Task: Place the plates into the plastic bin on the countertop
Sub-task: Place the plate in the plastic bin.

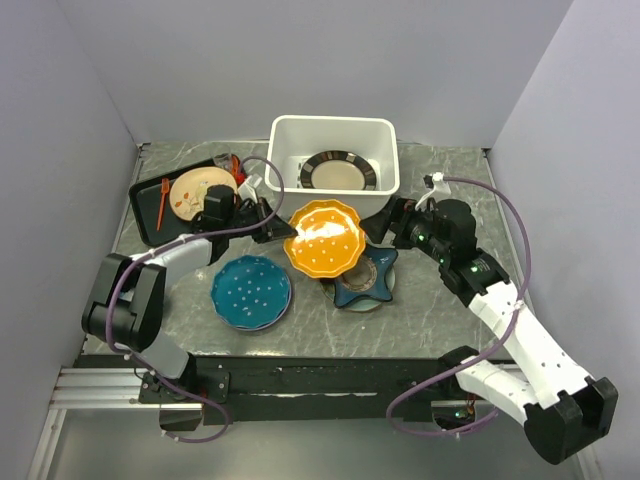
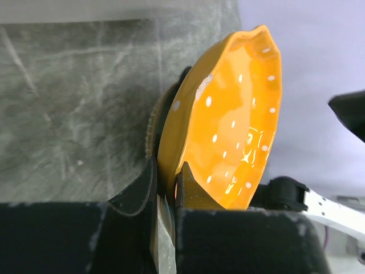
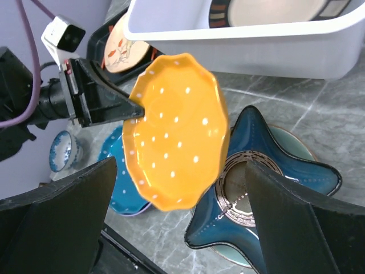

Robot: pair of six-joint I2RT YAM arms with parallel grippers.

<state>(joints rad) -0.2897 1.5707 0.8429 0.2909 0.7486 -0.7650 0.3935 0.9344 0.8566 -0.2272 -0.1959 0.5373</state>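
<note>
Just in front of the bin point(image 1: 335, 122) point(image 3: 256, 51), the left fingers point(image 1: 283, 235) point(image 3: 130, 108) are clamping the near-left rim of the orange plate point(image 1: 322, 238) point(image 2: 228, 114) point(image 3: 177, 131). They are closed tight on that edge, one finger on each face. I am seeing the plate off the surface point(image 1: 420, 300), tilted, with its white-dotted face showing to the top camera and to the right wrist camera. It is sitting below the bin's front wall, not over the bin.

The right fingers point(image 1: 378, 228) are spread wide and gripping nothing. They are hanging just right of the orange plate, close to the bin's front right corner.

Inside the bin a dark-rimmed plate point(image 1: 338, 170) point(image 3: 268, 11) is lying flat on the base. On the surface the blue dotted plate point(image 1: 250, 291) point(image 3: 117, 171) is lying left of centre, near the left arm. The star plate point(image 1: 368, 280) point(image 3: 274, 171) is lying right of it, partly under the raised orange plate, and resting on a pale green plate point(image 1: 360, 303) point(image 3: 291, 142). The star plate's middle is round and patterned, with nothing sitting in it.

At the far left a black tray point(image 1: 150, 195) is carrying a beige plate point(image 1: 200, 190) point(image 3: 128, 48). A small blue bowl point(image 3: 61, 151) is showing in the right wrist camera, beside the left arm.
</note>
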